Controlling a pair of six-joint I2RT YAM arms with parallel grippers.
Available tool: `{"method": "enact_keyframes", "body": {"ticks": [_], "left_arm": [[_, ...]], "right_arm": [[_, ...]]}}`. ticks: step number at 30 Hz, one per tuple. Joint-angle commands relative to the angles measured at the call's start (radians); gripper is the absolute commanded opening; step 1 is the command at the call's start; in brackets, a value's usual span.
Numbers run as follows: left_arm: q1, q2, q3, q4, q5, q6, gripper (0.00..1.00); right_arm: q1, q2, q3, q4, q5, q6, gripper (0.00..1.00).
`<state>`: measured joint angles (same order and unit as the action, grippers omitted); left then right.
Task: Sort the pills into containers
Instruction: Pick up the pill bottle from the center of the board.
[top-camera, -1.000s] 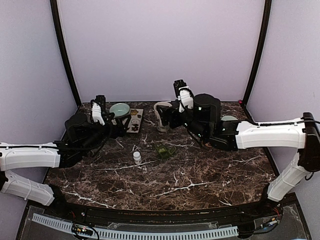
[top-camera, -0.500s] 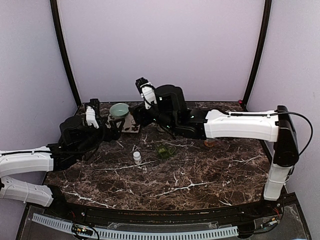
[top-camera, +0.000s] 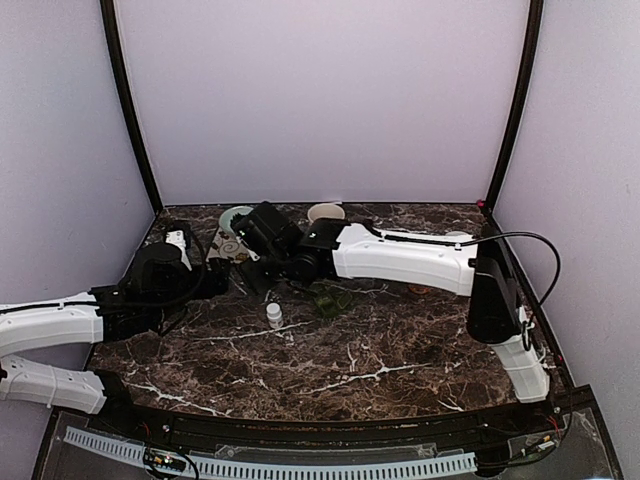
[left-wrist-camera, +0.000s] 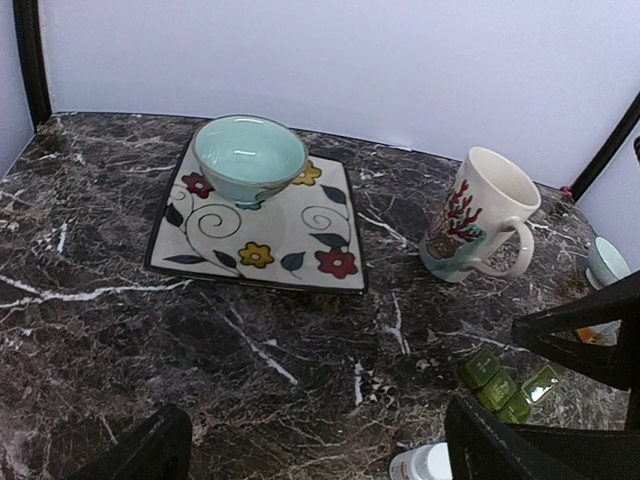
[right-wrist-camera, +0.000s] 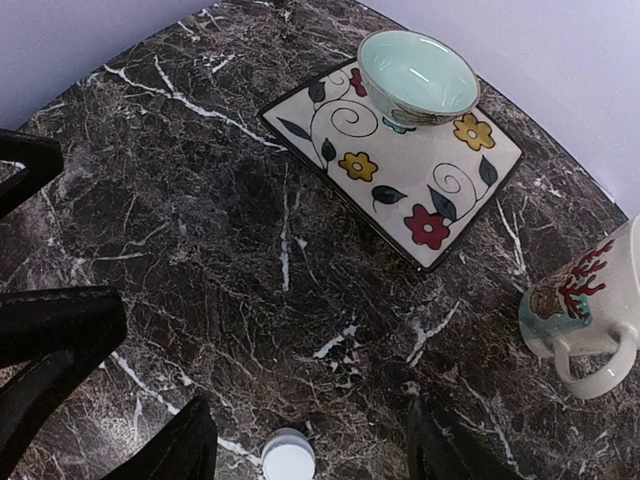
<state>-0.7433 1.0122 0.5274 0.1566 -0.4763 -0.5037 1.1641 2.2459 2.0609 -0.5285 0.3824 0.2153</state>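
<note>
Dark marble bench (top-camera: 400, 350) with white veins; lilac walls (top-camera: 320, 100). Left claw (left-wrist-camera: 318, 450): spread, empty. Right claw (right-wrist-camera: 310, 440): spread, empty. Green pill box (left-wrist-camera: 497, 382) lies on the bench between mug (left-wrist-camera: 480, 215) and white bottle (left-wrist-camera: 425, 465).

We see a dark, white-veined marble table (top-camera: 400, 350). Toward its far left corner lies a square flowered plate (left-wrist-camera: 300, 225), and a cream mug (left-wrist-camera: 480, 215) stands upright near the middle of the far edge. Nearer the table's middle, a green pill box (left-wrist-camera: 497, 385) and a small white bottle (top-camera: 273, 315) sit close together, not touching.
</note>
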Motion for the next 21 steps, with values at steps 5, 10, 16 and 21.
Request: {"method": "enact_keyframes", "body": {"ticks": [5,10,16,21], "left_arm": [[0.004,-0.033,0.022,-0.143,-0.069,-0.102,0.9],[0.004,-0.042,0.017,-0.157,-0.072,-0.115,0.9],[0.004,-0.041,0.015,-0.15,-0.072,-0.118,0.89],[0.003,-0.038,0.013,-0.147,-0.069,-0.119,0.89]], "right_arm": [[0.004,0.111,0.188,-0.301,-0.042,0.126,0.65],[-0.003,0.111,0.164,-0.315,-0.131,0.171,0.63],[-0.007,0.104,0.133,-0.312,-0.181,0.2,0.61],[-0.024,0.108,0.108,-0.3,-0.224,0.222,0.56]]}}
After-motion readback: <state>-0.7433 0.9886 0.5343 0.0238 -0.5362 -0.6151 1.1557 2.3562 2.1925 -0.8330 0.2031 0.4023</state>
